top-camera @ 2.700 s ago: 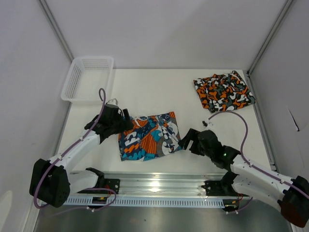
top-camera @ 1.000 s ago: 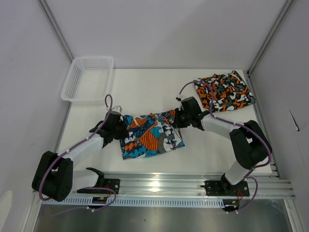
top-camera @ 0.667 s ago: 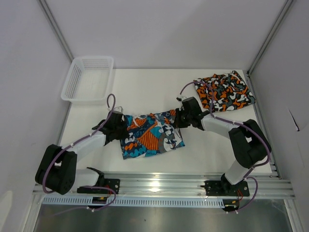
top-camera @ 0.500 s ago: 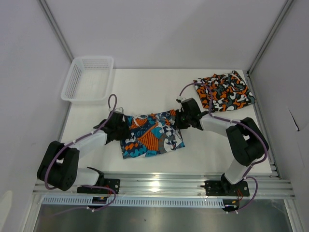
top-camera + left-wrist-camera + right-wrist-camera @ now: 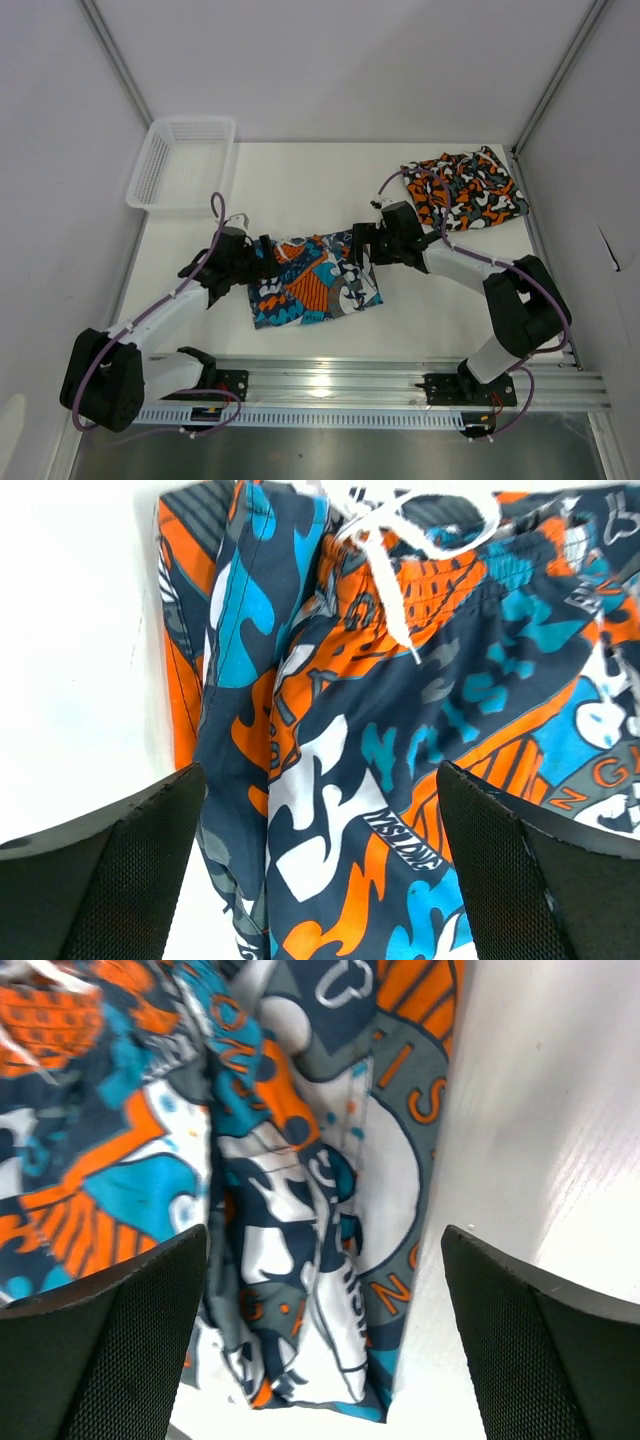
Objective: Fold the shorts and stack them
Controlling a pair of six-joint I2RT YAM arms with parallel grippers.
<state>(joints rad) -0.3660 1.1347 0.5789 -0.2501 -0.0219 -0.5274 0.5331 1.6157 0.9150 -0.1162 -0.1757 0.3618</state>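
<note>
Top external view: the blue-teal, orange and white cartoon-print shorts (image 5: 315, 280) lie rumpled on the counter (image 5: 310, 185), drawstring at their far edge. The left claw (image 5: 256, 262) is spread wide at their left edge and the right claw (image 5: 360, 245) spread wide at their right. Well apart to their far right lie the folded camouflage shorts (image 5: 463, 190); to their far left, the white mesh basket (image 5: 148, 172) shows its bare floor.

On the tabletop (image 5: 320, 190) the near shorts (image 5: 312, 282) lie front and centre, with the left fingers (image 5: 110, 870) at their left edge and the right fingers (image 5: 520, 1350) at their right edge. The far shorts (image 5: 463, 188) sit back right, well apart, and the basket (image 5: 192, 121) sits back left.
</note>
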